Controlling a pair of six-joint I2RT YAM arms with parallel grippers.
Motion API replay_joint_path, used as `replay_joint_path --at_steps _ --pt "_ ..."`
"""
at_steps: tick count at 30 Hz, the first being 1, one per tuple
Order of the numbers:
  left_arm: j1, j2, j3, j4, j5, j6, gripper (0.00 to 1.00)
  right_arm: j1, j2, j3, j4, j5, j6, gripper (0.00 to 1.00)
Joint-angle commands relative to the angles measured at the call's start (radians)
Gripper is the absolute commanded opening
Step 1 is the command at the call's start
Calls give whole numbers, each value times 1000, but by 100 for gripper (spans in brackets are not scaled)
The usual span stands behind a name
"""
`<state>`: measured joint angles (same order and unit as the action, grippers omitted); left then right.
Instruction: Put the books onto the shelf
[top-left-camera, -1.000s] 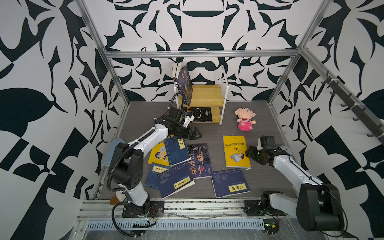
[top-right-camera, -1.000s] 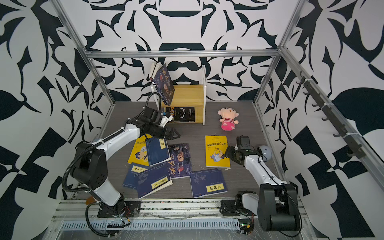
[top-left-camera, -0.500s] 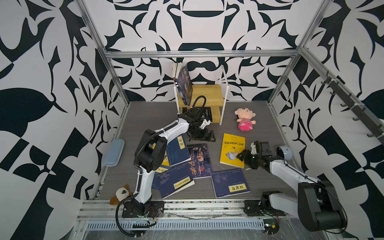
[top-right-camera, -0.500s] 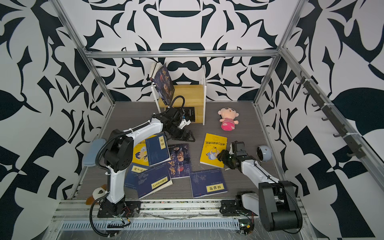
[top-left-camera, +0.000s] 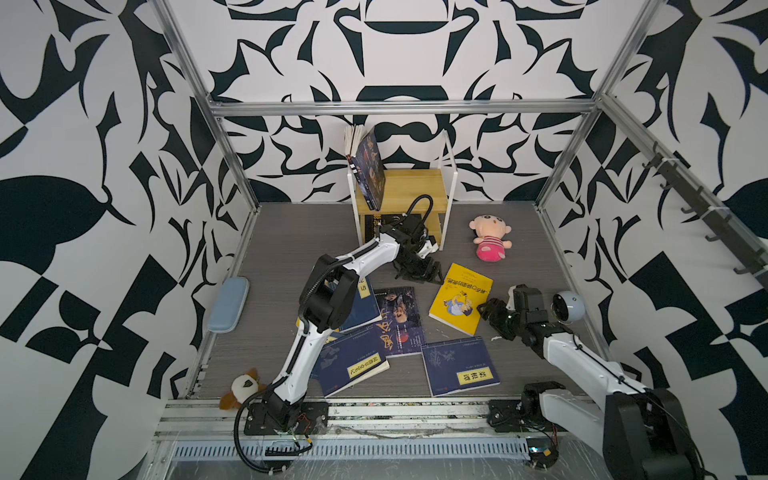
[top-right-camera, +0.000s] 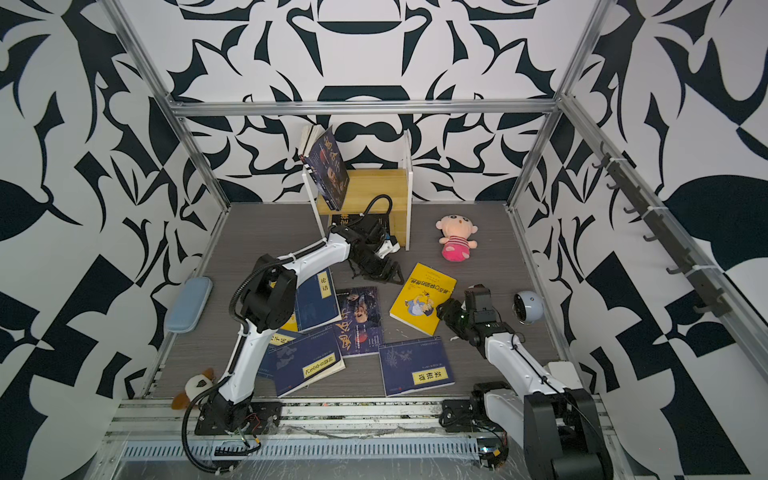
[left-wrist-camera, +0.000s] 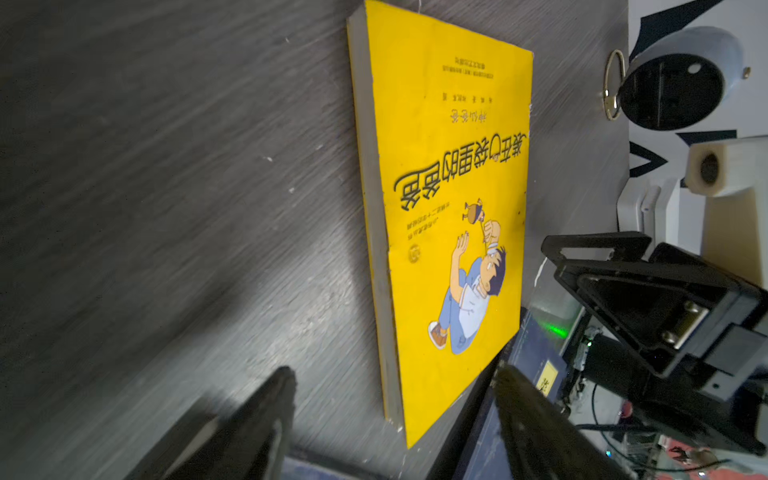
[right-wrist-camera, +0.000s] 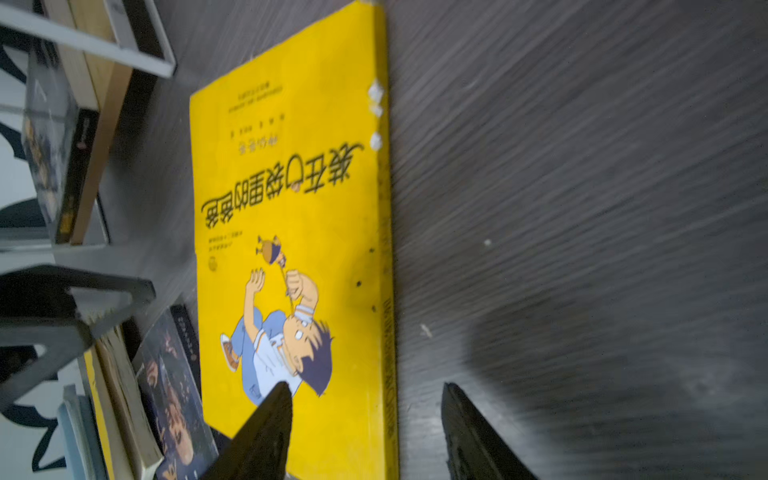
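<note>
On the grey wood-grain floor (top-left-camera: 291, 232), enclosed by 3 black-and-white patterned walls (top-left-camera: 124, 166), the yellow book (top-left-camera: 461, 297) lay in front of the shelf (top-left-camera: 409, 189), with the left gripper (top-left-camera: 422, 274) and right gripper (top-left-camera: 486, 311) both spread wide at its opposite sides, holding nothing, while 1 dark book (top-left-camera: 370, 166) leaned on the upper board.

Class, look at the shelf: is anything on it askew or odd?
Yes. The dark book on the top board of the shelf leans steeply sideways at its left end, pages fanned open, not upright.
</note>
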<state>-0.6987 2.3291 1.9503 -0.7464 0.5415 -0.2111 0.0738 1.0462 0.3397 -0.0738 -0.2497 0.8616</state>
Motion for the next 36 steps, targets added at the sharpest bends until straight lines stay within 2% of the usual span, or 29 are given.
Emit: replay_joint_path --at_steps 1,7,12,13,18,24,31,36 --pt "-16 53 54 -64 2 27 66 -8 19 -27 73 6 55 60" --pt "-42 113 85 -102 -24 54 58 -11 139 -36 180 -42 62 60" --pt "-47 143 84 -103 -30 56 27 -11 199 -56 305 -81 106 58" --pt "-47 146 83 -103 -32 55 25 -11 207 -60 337 -95 119 58" --pt "-48 168 84 -104 -30 59 18 -7 225 -49 457 -188 169 57" --pt "-48 188 78 -116 -32 75 11 -7 158 -25 466 -236 183 55" --pt "-48 193 81 -121 -28 81 10 -7 89 -28 493 -270 234 50" --pt "-48 182 80 -125 -29 88 10 -6 99 -34 485 -260 239 41"
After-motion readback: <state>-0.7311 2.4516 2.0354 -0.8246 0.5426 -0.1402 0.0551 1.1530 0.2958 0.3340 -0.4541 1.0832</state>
